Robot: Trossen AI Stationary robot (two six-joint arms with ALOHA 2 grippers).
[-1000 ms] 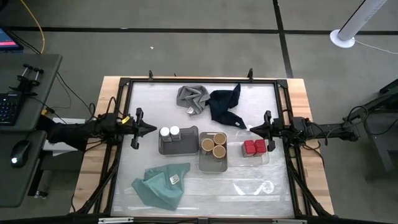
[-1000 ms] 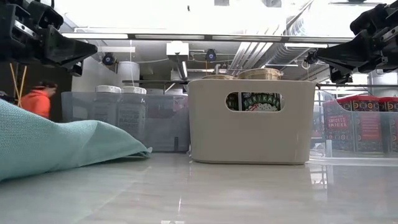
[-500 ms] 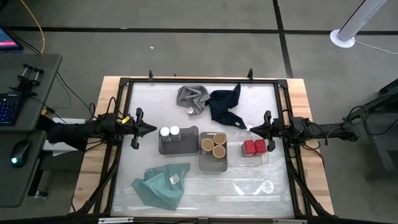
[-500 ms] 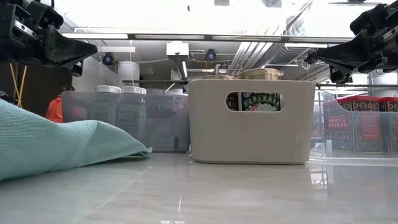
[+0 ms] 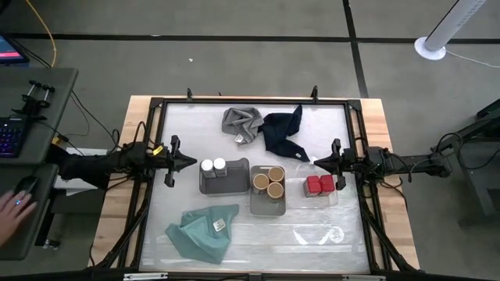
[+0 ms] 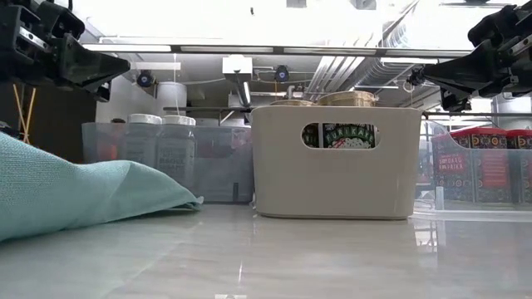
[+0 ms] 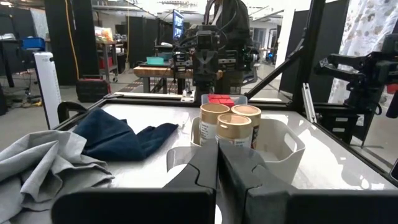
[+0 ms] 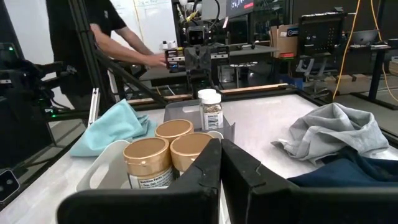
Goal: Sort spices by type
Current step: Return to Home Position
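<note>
Two white-capped jars [image 5: 212, 165] stand in a dark grey tray [image 5: 223, 179]. Three tan-topped jars [image 5: 268, 181] stand in a light grey tray [image 5: 268, 202]. Two red boxy jars [image 5: 319, 184] sit in a clear tray [image 5: 322, 195]. My left gripper [image 5: 192, 162] hovers shut at the table's left edge, just left of the white-capped jars. My right gripper [image 5: 316, 161] hovers shut at the right edge, above the red jars. Both are raised off the table in the low view.
A grey cloth [image 5: 241, 123] and a navy cloth [image 5: 283, 131] lie toward the far edge; a teal cloth [image 5: 202, 232] lies near the left front. A person's hand [image 5: 11, 208] rests on a mouse on the side desk. A person stands beyond the table [image 8: 93, 37].
Neither arm has moved. In the low view, a person in orange behind the table has moved right and shows dimly through the tray at the left. A hand has come onto the mouse at the side desk.
</note>
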